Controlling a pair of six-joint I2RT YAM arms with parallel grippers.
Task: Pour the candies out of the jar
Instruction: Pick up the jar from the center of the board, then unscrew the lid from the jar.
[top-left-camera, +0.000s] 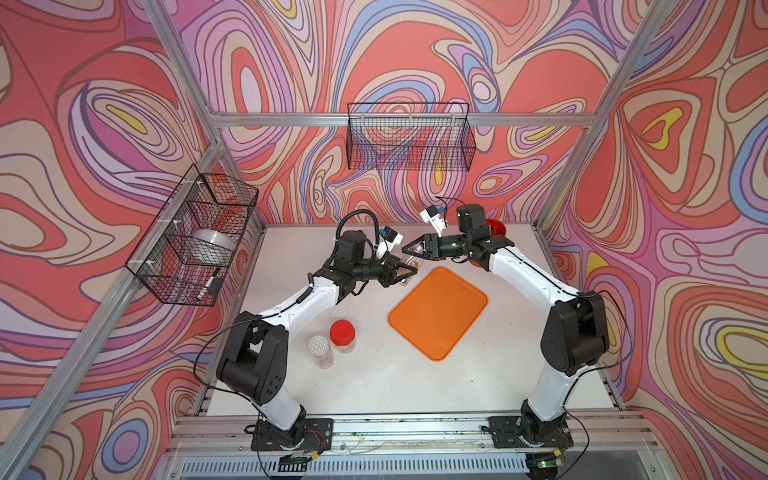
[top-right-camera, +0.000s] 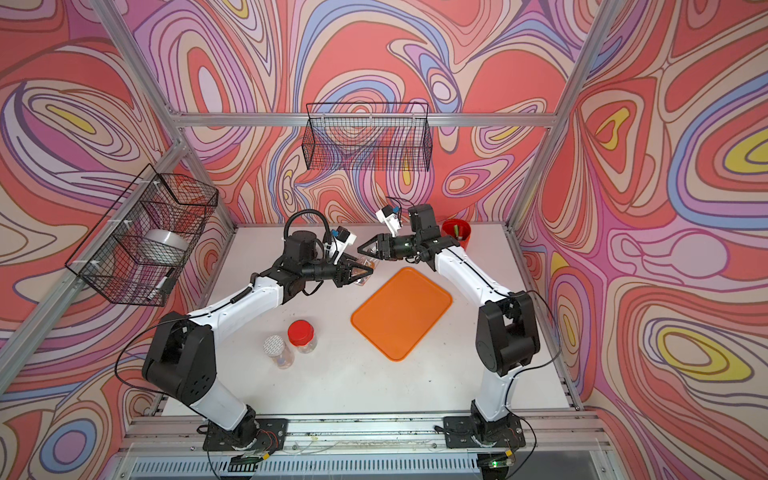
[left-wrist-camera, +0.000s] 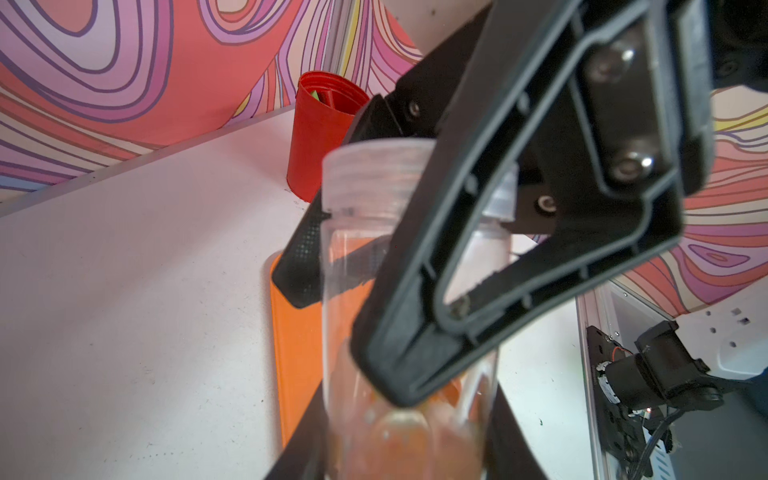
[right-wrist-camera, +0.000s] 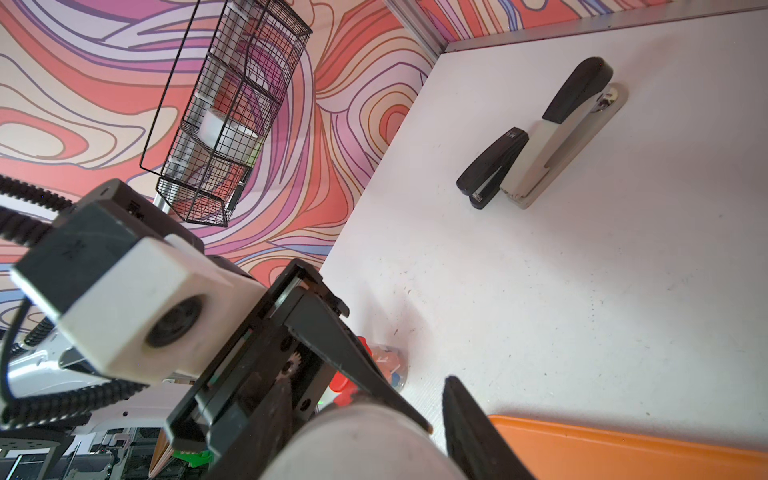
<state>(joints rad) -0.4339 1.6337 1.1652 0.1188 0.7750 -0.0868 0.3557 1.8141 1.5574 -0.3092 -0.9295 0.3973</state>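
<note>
Currently the left claw (top-left-camera: 409, 272) is clamped shut across the lower body of the clear jar (left-wrist-camera: 353, 241), one finger on each side. The right claw (top-left-camera: 409, 249) straddles the jar's pale top end from the opposite side; whether it presses or merely brackets cannot be told. The candies (left-wrist-camera: 415, 432) lie in the jar's bottom as a blurred orange-and-pale heap; none are seen on the tray.

Jar position: toward 12 o'clock over the desk (top-left-camera: 374, 382), just off the 11 o'clock corner of the orange tray (top-left-camera: 438, 313). It is raised well clear of the desk.

Handling assessment: clear plastic, probably light and smooth-walled, liable to slip or flex under a hard squeeze. The lower body is the sound hold, leaving the mouth free. The contents look small and loose and should shift readily on tilting.

Further out: a red-lidded jar (top-left-camera: 343, 336) and a white-topped jar (top-left-camera: 320, 351) stand at the tray's 8 o'clock, and a red cup (top-right-camera: 456, 235) at 1 o'clock.
</note>
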